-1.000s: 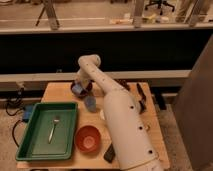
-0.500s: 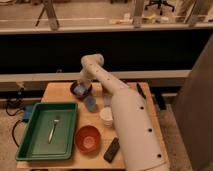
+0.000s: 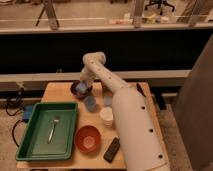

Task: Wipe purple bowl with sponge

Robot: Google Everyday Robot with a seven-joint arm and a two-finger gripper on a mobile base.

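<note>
The purple bowl (image 3: 80, 90) stands at the back left of the wooden table (image 3: 60, 91). My arm reaches from the bottom right up over the table and bends down into the bowl. My gripper (image 3: 82, 86) is at the bowl's inside, shut on the light blue sponge (image 3: 81, 88), which rests against the bowl's dark inner surface. The gripper and wrist hide the bowl's right rim.
A blue-grey cup (image 3: 90, 103) stands just in front of the bowl, with a white cup (image 3: 106, 116) to its right. An orange bowl (image 3: 87, 138) and a black block (image 3: 112, 149) are near the front edge. A green tray (image 3: 35, 137) with a fork (image 3: 52, 128) lies at the left.
My arm's elbow and forearm have swung a little to the right, uncovering the black block. The gripper with the sponge has stayed in the purple bowl, shifting slightly.
</note>
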